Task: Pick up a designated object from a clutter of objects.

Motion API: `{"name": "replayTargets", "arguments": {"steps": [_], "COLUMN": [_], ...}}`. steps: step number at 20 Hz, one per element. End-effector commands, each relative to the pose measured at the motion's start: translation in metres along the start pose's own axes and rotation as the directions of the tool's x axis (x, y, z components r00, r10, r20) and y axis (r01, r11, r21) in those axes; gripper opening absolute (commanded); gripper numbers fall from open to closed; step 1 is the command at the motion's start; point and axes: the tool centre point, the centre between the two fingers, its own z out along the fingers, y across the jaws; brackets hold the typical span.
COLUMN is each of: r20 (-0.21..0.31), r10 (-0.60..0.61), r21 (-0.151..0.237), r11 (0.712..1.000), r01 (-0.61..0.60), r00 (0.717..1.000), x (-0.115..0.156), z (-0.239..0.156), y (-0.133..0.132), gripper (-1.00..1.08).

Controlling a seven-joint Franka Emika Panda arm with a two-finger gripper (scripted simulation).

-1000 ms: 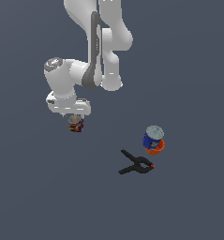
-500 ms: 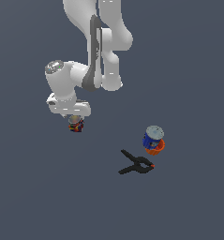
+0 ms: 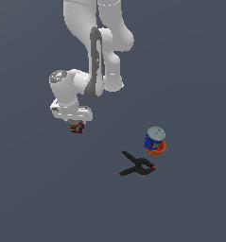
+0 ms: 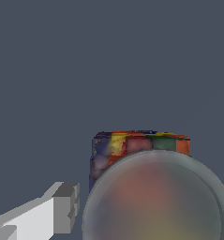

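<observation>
Gripping looks done or nearly so: the gripper (image 3: 76,125) sits right over the small multicoloured can (image 3: 76,127), which shows for the most part under the white hand in the exterior view. In the wrist view the can (image 4: 146,187) fills the space between the fingers (image 4: 62,206), with one pad just beside its wall; contact isn't clear, so I can't tell whether the claw is clamped on it or merely straddling it. Whether the can is off the grey floor also can't be read.

Left to do, in my judgement: confirm the squeeze, then lift clear.

The rest of the clutter is well apart, toward the exterior view's right: blue can (image 3: 154,137) touching the orange cup (image 3: 157,148), black clamp (image 3: 137,166) just beside them.

Label: red, yellow, blue and green patches on dark; no legible writing or brand.
</observation>
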Motion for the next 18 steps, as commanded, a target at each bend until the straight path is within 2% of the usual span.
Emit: {"name": "replayTargets", "arguments": {"steps": [1, 2, 3, 18], "r20": [-0.001, -0.001, -0.001, -0.002], "r10": [0.000, 0.000, 0.000, 0.001], "r21": [0.000, 0.000, 0.000, 0.000], "r11": [1.000, 1.000, 1.000, 1.000], "r01": [0.000, 0.000, 0.000, -0.001], "r00": [1.000, 1.000, 1.000, 1.000], "x": [0.0003, 0.0003, 0.0003, 0.0005], "z": [0.0036, 0.0038, 0.0038, -0.0026], "y": [0.0001, 0.0001, 0.0001, -0.0033], "gripper": [1.00, 1.00, -1.00, -1.00]}}
